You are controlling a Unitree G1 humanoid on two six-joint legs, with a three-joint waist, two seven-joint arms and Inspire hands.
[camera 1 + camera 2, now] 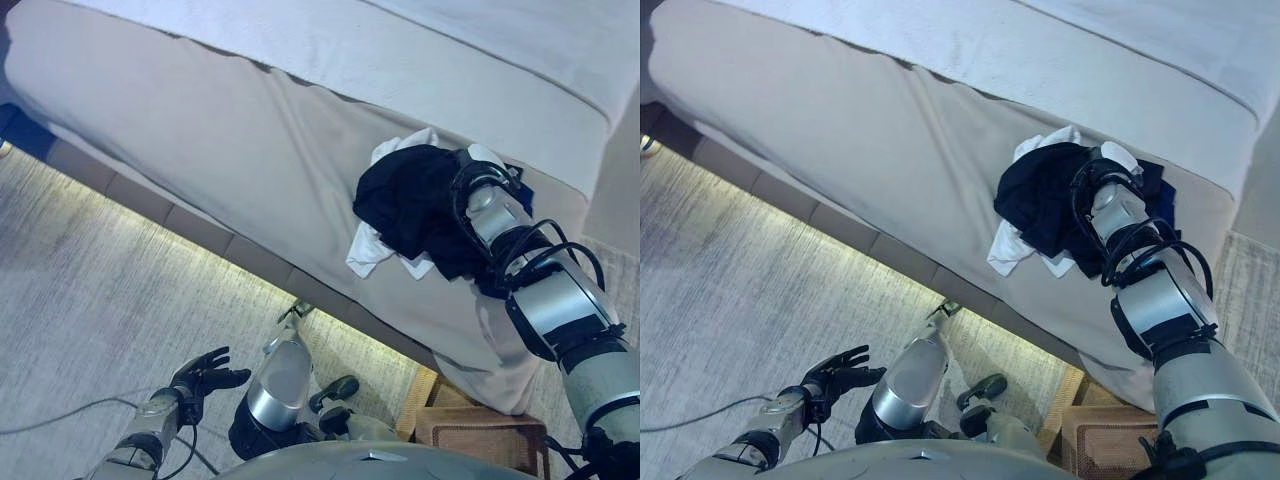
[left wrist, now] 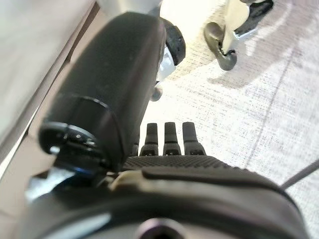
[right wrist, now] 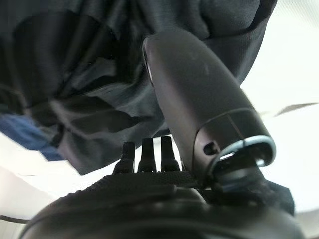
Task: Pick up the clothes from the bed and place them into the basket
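Observation:
A heap of clothes lies at the bed's near edge: a black garment (image 1: 410,205) on top, a white piece (image 1: 368,250) hanging below it, and a bit of blue (image 3: 25,137) beside it. My right hand (image 3: 194,84) is just above the black garment. Its thumb stands straight above the cloth and its fingers (image 3: 147,154) lie in a row beneath, uncurled. From above only the right wrist (image 1: 480,195) shows over the cloth. My left hand (image 1: 205,375) hangs low over the carpet, open and holding nothing. The brown woven basket (image 1: 480,430) stands on the floor below the clothes.
The beige bed (image 1: 250,130) runs across the view, with a lit strip (image 1: 200,240) under its frame. Pale carpet (image 1: 90,290) spreads at the left. A white sheet (image 1: 420,50) covers the far part of the bed.

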